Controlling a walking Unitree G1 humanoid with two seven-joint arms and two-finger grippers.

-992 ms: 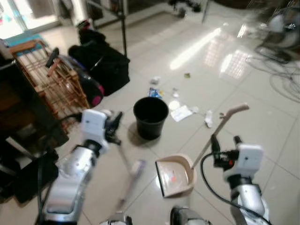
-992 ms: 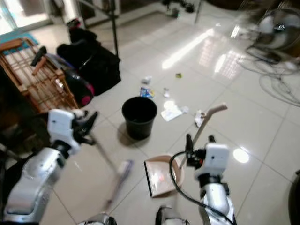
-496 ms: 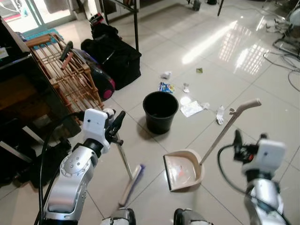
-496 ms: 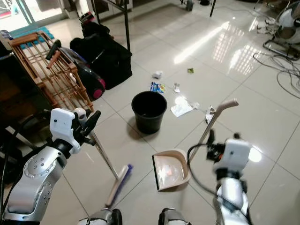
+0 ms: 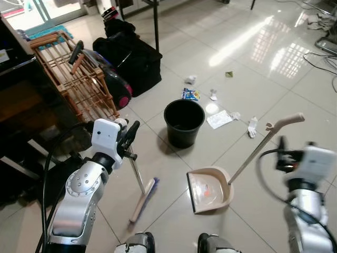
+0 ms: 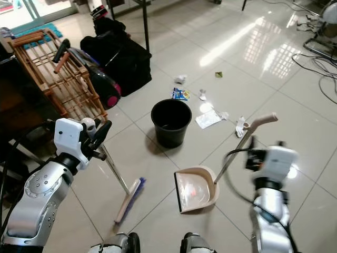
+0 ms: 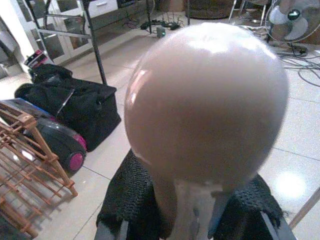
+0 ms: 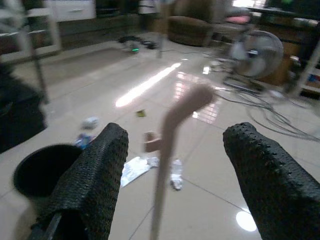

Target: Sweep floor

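Dustpan handle (image 5: 266, 142) stands just ahead of your right gripper (image 8: 170, 175), jaws spread and empty; its long axis rises away from the pan (image 5: 208, 190). Left gripper (image 5: 129, 139) clamps the broom (image 5: 138, 179), beside the pan. Litter (image 5: 221, 118) lies beyond, past the bin (image 5: 184, 122).

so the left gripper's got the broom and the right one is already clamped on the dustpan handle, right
Not quite. The left gripper does hold the broom, but the right gripper is open: the right wrist view shows its fingers spread wide, with the dustpan handle ahead of them, ungrasped.
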